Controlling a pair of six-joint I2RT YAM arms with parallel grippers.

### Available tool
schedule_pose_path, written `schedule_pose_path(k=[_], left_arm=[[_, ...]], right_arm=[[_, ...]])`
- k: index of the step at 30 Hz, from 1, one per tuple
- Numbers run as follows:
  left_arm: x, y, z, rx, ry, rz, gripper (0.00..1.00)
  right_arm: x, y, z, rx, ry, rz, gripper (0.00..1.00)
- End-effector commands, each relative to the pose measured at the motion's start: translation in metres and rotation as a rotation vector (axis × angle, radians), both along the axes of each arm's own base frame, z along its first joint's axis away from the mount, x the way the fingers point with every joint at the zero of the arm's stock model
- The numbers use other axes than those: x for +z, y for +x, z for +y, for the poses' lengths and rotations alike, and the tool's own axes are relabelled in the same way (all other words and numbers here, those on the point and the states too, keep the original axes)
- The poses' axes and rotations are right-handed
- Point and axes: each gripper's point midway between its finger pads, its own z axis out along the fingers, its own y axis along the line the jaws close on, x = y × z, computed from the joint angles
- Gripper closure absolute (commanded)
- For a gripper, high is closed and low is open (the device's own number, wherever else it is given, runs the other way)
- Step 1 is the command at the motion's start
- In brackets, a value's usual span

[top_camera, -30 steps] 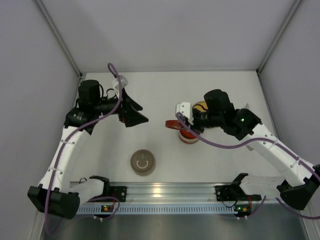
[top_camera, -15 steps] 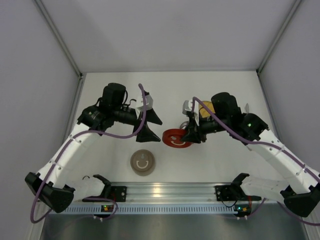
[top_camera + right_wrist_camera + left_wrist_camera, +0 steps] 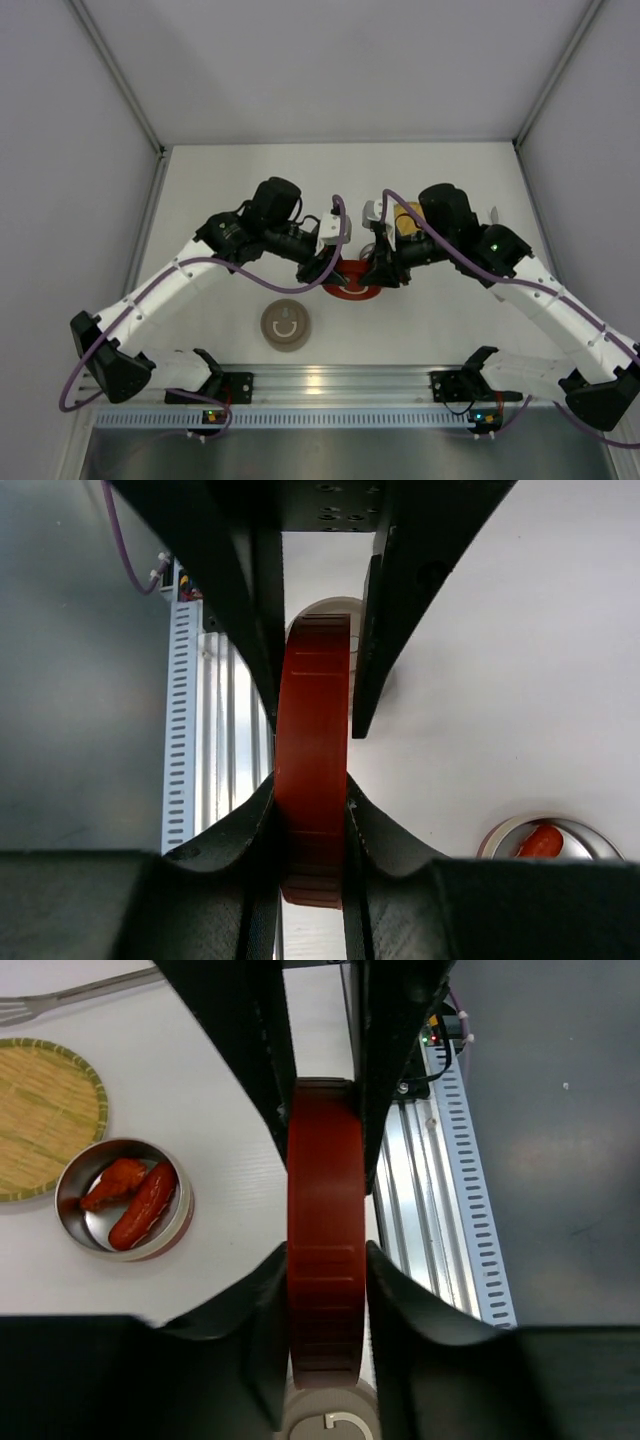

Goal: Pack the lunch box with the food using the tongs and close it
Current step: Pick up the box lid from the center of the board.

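Observation:
A red round lid [image 3: 350, 281] hangs on edge above the table, between the two arms. My left gripper [image 3: 335, 268] is shut on its ribbed rim [image 3: 325, 1260] from the left. From the right, my right gripper [image 3: 376, 272] is shut on the same lid [image 3: 313, 780]. The lunch box [image 3: 125, 1200] is a round metal tin standing open on the table, with two red pieces of food [image 3: 140, 1205] inside. It also shows at the edge of the right wrist view [image 3: 545, 840]. The tongs [image 3: 70, 998] lie beyond the woven plate.
A round yellow woven plate [image 3: 40, 1110] lies next to the tin. A beige round lid with a smiley mark [image 3: 286, 325] lies near the front rail [image 3: 330, 385], below the held red lid. Grey walls close in the table on three sides.
My left arm has swung right to the red lid and its jaws have closed on it. The right gripper first carried the lid a little toward the front and now holds still.

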Motion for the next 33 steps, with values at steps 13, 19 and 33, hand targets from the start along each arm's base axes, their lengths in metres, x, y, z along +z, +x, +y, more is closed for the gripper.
schedule_pose_path(k=[13, 19, 33], left_arm=[[0.045, 0.096, 0.037, 0.573, -0.090, -0.070, 1.00], [0.113, 0.122, 0.080, 0.849, -0.348, -0.323, 1.00], [0.127, 0.082, 0.077, 0.466, -0.255, -1.348, 1.00]], right_arm=[[0.081, 0.085, -0.039, -0.391, 0.195, -0.083, 0.38], [0.113, 0.098, -0.048, -0.386, 0.316, -0.037, 0.40], [0.121, 0.085, -0.039, -0.262, 0.354, -0.170, 0.46]])
